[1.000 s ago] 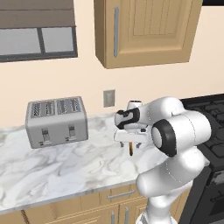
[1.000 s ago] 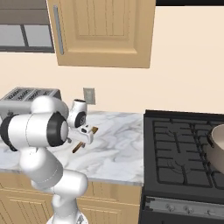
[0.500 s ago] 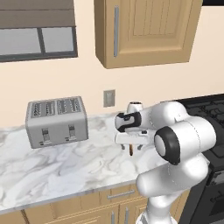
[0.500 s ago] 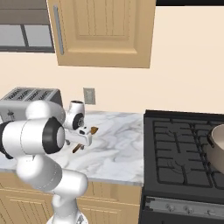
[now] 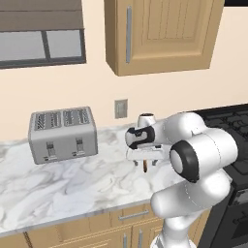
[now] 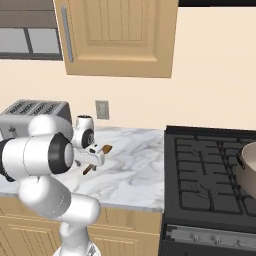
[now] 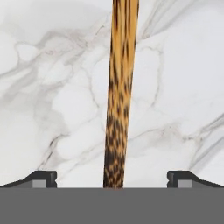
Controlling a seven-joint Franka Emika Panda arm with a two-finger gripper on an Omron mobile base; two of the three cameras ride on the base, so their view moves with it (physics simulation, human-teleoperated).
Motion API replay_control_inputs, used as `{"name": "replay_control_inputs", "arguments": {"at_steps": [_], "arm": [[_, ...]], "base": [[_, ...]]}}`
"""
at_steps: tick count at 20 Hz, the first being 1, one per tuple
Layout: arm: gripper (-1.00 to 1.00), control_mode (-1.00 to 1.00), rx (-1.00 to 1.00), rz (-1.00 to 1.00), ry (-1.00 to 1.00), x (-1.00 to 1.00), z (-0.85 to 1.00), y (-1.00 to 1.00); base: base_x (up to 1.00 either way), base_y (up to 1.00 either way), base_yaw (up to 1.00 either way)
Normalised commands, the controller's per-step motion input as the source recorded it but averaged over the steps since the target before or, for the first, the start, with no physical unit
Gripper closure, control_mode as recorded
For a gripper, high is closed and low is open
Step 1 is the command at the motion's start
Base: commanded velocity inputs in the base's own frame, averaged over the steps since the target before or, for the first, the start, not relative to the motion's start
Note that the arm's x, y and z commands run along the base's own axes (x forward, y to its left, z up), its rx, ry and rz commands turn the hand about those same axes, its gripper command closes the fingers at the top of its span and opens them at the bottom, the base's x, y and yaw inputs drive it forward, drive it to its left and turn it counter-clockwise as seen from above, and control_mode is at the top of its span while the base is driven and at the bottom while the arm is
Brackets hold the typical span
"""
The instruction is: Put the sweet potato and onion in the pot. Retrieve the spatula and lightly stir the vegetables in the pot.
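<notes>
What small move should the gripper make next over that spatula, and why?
Probably ease the gripper down and close. In the hand view the spatula runs straight up between the fingertips, which stand wide apart and clear of the handle. The right base view shows it lying on the marble counter under the hand, not yet grasped.

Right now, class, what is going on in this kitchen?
A white robot arm reaches over the white marble counter, its two-finger gripper open above the slim light-brown wooden spatula. In the hand view the handle runs up between the two fingertips, which stand well apart on either side and do not touch it. A grey four-slot toaster sits by the wall. The wide beige-grey metal pot stands on the black stove, off to the arm's right.
</notes>
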Motion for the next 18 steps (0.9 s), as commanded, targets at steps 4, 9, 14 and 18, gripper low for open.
{"name": "replay_control_inputs", "arguments": {"at_steps": [4, 9, 14, 18], "arm": [[-1.0, -1.0, -0.01, 0.0, 0.0, 0.13, -0.16, 0.0], [-1.0, -1.0, 0.0, 0.0, 0.0, 0.0, -0.35, 0.0], [-1.0, -1.0, 0.0, 0.0, 0.0, -0.02, -0.31, 0.0], [-1.0, -1.0, 0.0, 0.0, 0.0, -0.04, -0.19, 0.0]], "base": [[0.0, 0.0, 0.0], [0.0, 0.0, 0.0], [0.0, 0.0, 0.0], [0.0, 0.0, 0.0]]}}
